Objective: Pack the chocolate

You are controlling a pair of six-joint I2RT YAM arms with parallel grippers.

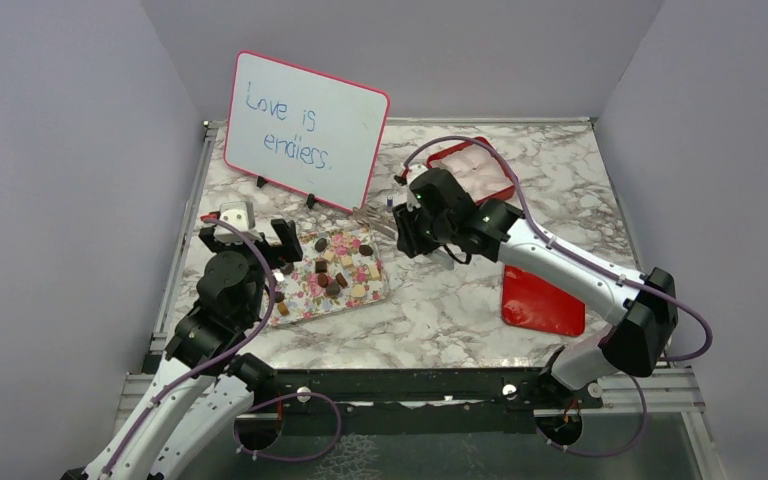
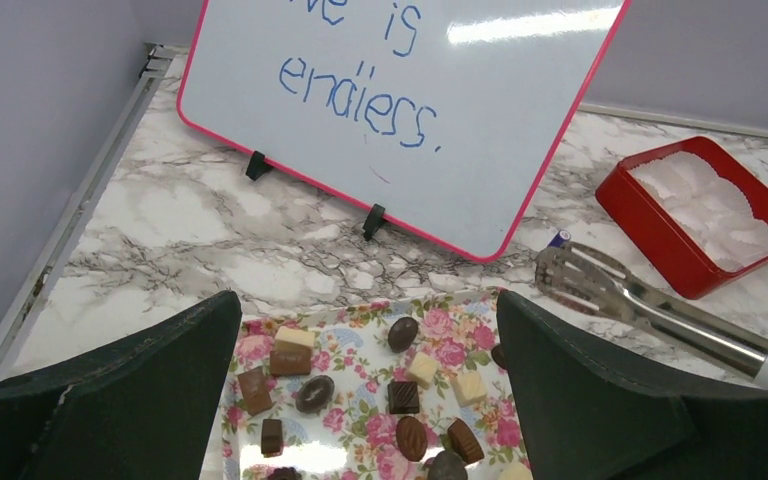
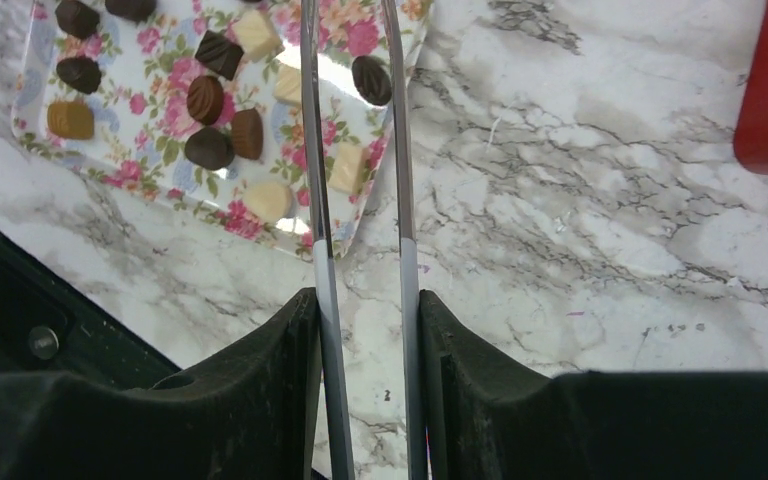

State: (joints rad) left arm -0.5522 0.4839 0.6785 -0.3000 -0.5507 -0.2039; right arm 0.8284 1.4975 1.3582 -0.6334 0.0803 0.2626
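Aiming silver metal tongs (image 3: 315, 200), clamped in right gripper (image 3: 365, 300), at small brown and tan chocolates (image 3: 206, 98); next probably pinching one. Left gripper (image 2: 368, 305) gapes, empty.

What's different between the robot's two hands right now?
The left gripper has its fingers wide open and empty; the right gripper has its fingers closed on metal tongs. The left gripper hangs by the floral tray; the right gripper sits back, with only the tongs reaching over it. Both have dark fingers.
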